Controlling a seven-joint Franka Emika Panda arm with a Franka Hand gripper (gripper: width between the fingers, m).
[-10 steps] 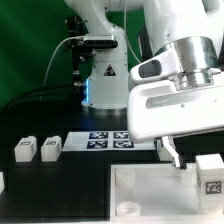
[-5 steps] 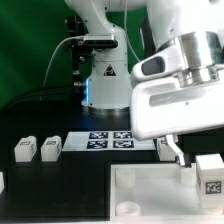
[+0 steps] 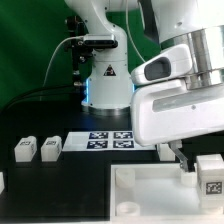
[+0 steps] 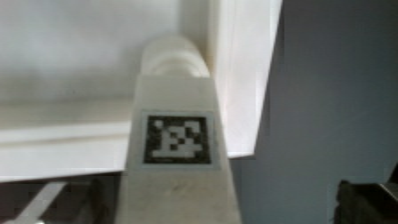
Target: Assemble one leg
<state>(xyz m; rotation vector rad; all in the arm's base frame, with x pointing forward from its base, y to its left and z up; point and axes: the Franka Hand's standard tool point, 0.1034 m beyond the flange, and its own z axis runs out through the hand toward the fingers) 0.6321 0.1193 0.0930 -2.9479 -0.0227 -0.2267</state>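
One leg (image 3: 210, 172), a chunky white block with a black-and-white tag, stands at the exterior view's right on the large white panel (image 3: 150, 185). My gripper (image 3: 186, 158) hangs just above and beside it, with one dark finger (image 3: 180, 156) showing. In the wrist view the same leg (image 4: 175, 140) runs up between my fingers (image 4: 370, 200). There are gaps on both sides, so the gripper (image 4: 205, 208) is open around it. Two more legs (image 3: 24, 150) (image 3: 49, 148) stand at the left on the black table. Another leg (image 3: 2, 182) shows at the left edge.
The marker board (image 3: 110, 140) lies flat behind the panel. The arm's white base (image 3: 105, 80) stands at the back. The panel has a round corner socket (image 3: 128, 208) at its near left.
The arm and gripper have come down a little and shifted toward the exterior view's right. The leg at the right has stayed where it stands.
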